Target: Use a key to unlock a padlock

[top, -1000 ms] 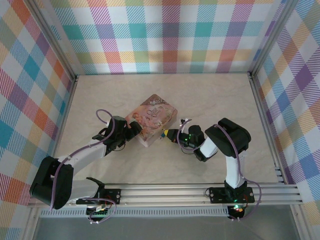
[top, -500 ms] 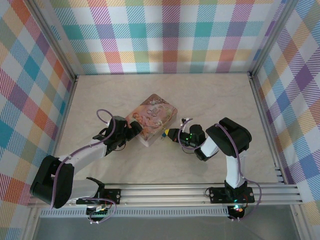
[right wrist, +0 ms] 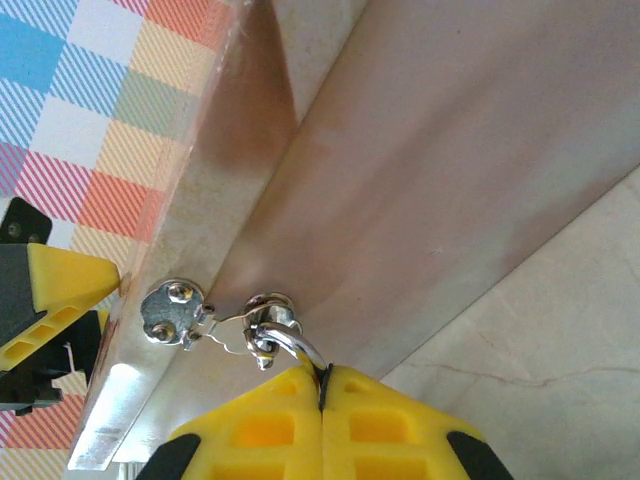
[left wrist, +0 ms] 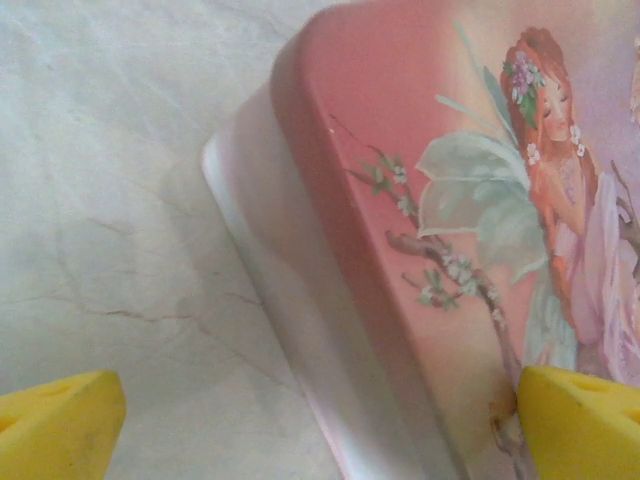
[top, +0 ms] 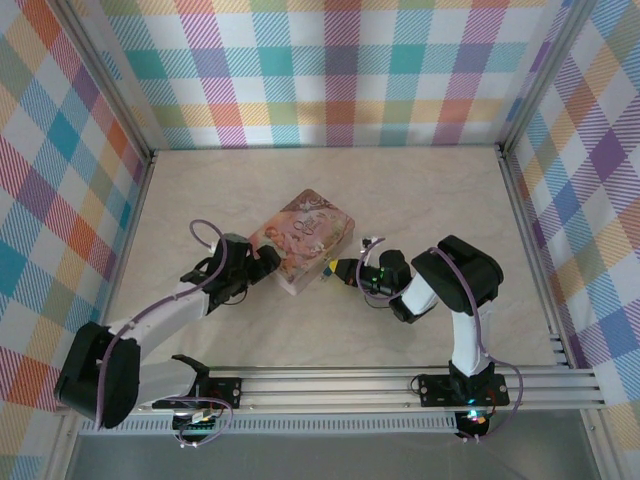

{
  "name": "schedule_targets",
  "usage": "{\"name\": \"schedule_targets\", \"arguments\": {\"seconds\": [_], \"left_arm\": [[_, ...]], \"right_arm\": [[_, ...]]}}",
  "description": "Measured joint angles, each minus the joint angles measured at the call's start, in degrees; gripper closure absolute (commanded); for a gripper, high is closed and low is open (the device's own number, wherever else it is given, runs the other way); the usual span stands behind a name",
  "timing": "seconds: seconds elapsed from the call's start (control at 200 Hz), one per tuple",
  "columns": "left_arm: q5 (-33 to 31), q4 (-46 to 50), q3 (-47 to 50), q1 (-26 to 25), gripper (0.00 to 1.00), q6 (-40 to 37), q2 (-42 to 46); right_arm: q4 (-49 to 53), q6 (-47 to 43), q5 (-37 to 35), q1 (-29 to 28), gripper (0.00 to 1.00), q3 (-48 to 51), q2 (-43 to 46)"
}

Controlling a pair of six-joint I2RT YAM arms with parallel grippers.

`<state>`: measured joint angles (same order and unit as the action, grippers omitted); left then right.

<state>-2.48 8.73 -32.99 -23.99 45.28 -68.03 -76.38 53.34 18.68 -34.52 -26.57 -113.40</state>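
Observation:
The pink illustrated tin [top: 304,238] lies in the middle of the table. On its near side wall a silvery hasp [right wrist: 172,312] meets a staple ring [right wrist: 262,318]. The padlock's thin silvery shackle [right wrist: 296,348] runs through that ring and into my right gripper [right wrist: 322,385], which is shut on it; its blue body is hidden between the yellow fingers. In the top view the right gripper [top: 331,268] touches the tin's near right side. My left gripper [left wrist: 320,430] is open astride the tin's [left wrist: 420,230] left edge, one fingertip [left wrist: 58,425] over the table, the other [left wrist: 580,420] over the lid. No key is visible.
Checked walls [top: 330,70] close in the table on three sides, and an aluminium rail [top: 400,385] runs along the near edge. My left gripper's fingers [right wrist: 55,295] sit well to the left of the hasp.
The left arm's lower link has swung slightly to the left. Both grippers stay where they were at the tin, the right one still shut.

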Motion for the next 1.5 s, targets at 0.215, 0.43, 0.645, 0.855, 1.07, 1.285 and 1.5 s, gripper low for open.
{"name": "schedule_targets", "arguments": {"seconds": [0.215, 0.43, 0.645, 0.855, 1.07, 1.285, 1.5], "left_arm": [[-1.4, 11.1, -5.8, 0.0, 0.04, -4.6, 3.4], [2.9, 12.3, -16.6, -2.7, 0.11, -9.8, 2.3], [7.7, 10.8, -26.2, -11.0, 0.13, -13.2, -8.2], [10.6, 8.9, -29.5, -14.6, 0.13, -13.7, -18.2], [12.1, 6.7, -29.5, -14.9, 0.13, -13.6, -21.2], [12.5, 4.5, -28.7, -15.0, 0.13, -12.9, -22.6], [12.3, 2.6, -27.1, -15.0, 0.12, -12.3, -22.6]], "right_arm": [[-1.0, 0.0, 0.0, -1.2, 1.00, 1.2, 0.0], [-1.2, -0.1, 0.0, -1.2, 1.00, 1.4, 0.0], [-1.4, -0.2, -0.3, -1.2, 1.00, 1.5, 0.0], [-1.5, -0.2, -0.7, -1.2, 1.00, 1.5, 0.0], [-1.5, -0.1, -0.7, -1.2, 1.00, 1.5, 0.0], [-1.2, 1.8, -1.6, -1.2, 1.00, 1.5, 0.5], [0.0, 5.0, -1.7, -1.1, 1.00, 1.5, 1.3]]}}
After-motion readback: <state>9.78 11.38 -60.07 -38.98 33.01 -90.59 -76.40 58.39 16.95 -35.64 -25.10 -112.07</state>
